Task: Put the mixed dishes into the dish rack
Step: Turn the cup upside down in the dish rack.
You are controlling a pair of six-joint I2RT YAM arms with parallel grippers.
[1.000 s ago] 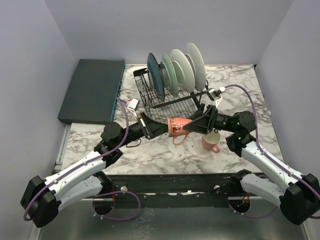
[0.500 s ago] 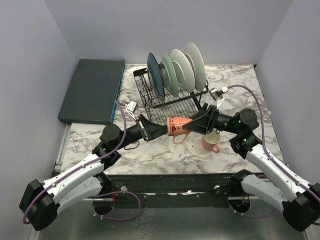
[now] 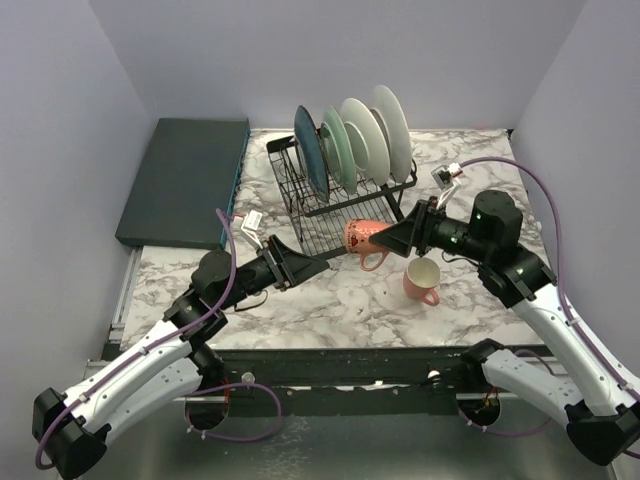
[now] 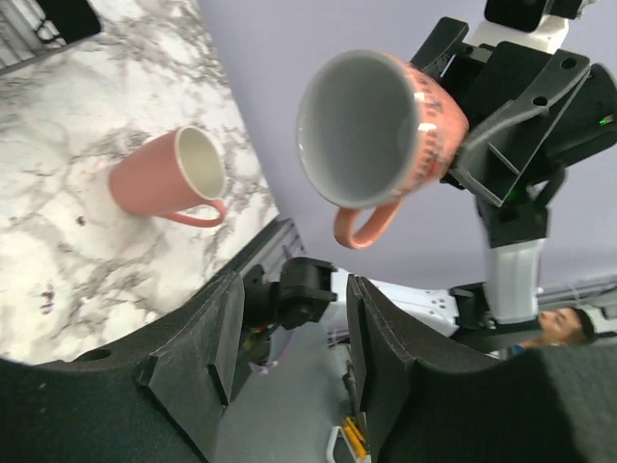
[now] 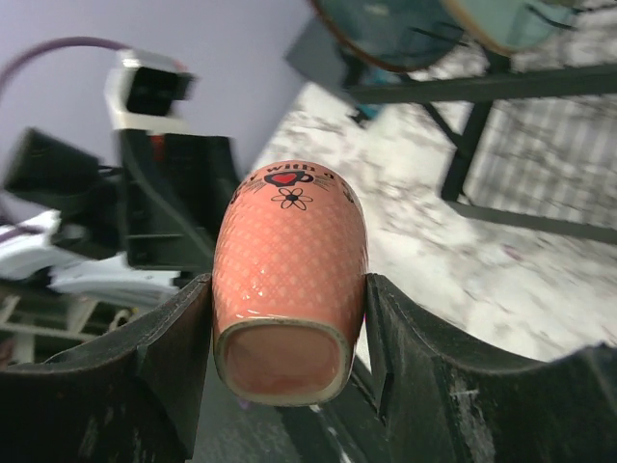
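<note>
My right gripper (image 3: 388,238) is shut on a salmon patterned mug (image 3: 361,238) and holds it on its side in the air, just in front of the black wire dish rack (image 3: 330,205). In the right wrist view the mug (image 5: 289,260) sits base-first between the fingers (image 5: 416,367). My left gripper (image 3: 300,263) is open and empty, a short gap left of the mug; its wrist view looks into the mug's mouth (image 4: 371,125). A plain pink mug (image 3: 422,280) lies on the marble, also in the left wrist view (image 4: 166,177). Several plates (image 3: 350,145) stand in the rack.
A dark teal flat slab (image 3: 185,178) lies at the back left beside the rack. The marble table (image 3: 330,305) ends at a black rail in front. Lilac walls close in the left, right and back sides.
My left gripper has come off the patterned mug and drawn back to the left. My right gripper has carried the mug back and slightly right, toward the rack.
</note>
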